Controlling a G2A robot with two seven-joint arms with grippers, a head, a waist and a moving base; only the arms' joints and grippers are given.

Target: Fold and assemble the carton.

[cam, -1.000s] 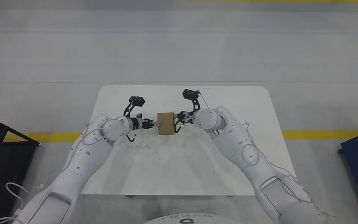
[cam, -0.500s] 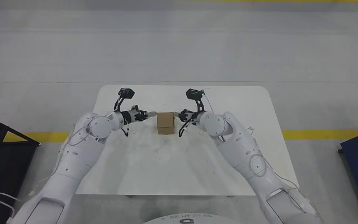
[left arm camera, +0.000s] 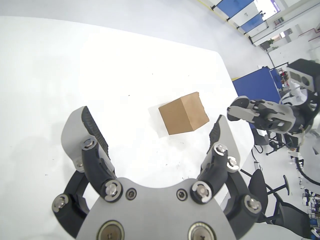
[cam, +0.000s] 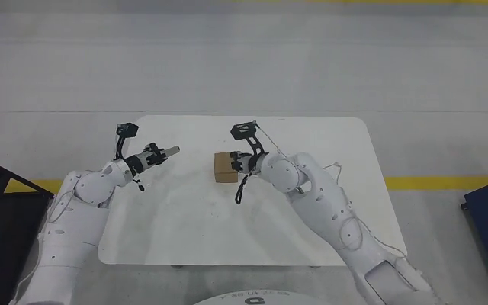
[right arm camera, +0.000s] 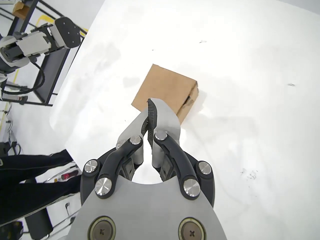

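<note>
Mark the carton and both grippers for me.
carton [cam: 225, 164], top view, on its top face.
left gripper [left arm camera: 152, 113], left wrist view, midway between its open fingertips.
right gripper [right arm camera: 149, 104], right wrist view, at its shut fingertips.

Brown carton [cam: 225, 167] folded into a box.
It sits flat on the white table [cam: 320, 229], a little toward 11 o'clock from the middle.
</note>
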